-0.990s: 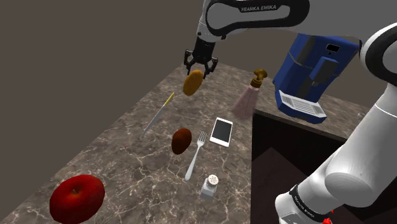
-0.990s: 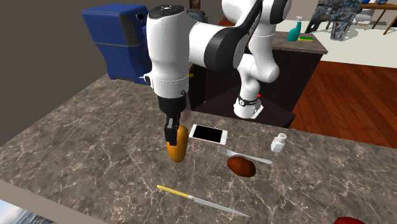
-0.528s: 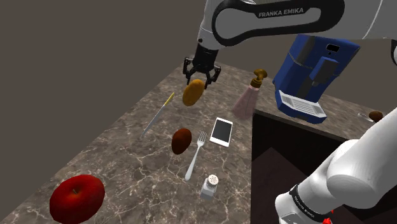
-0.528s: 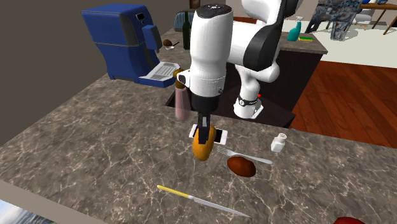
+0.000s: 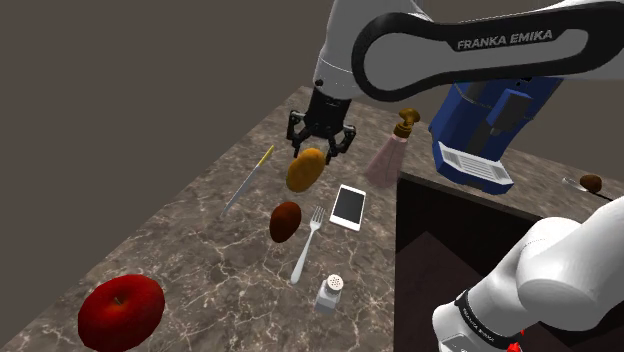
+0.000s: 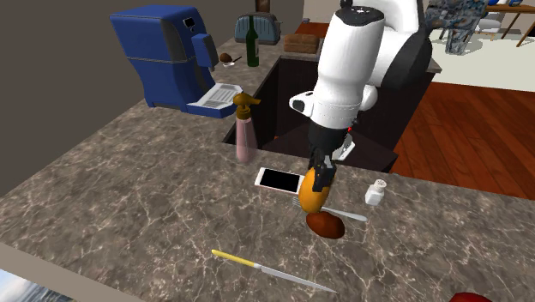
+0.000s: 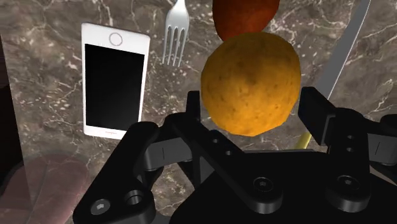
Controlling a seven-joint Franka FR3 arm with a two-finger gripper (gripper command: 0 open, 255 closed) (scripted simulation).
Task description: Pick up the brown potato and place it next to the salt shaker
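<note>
One golden-brown oval potato (image 5: 305, 171), clamped in my black gripper (image 5: 319, 152), now hangs closer to the white salt shaker (image 5: 331, 292), at its shoulder-view twelve o'clock; placement pending.

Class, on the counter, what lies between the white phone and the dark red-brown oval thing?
The fork lies between the phone and the red-brown oval, its tines level with both, as the shoulder view shows.
</note>
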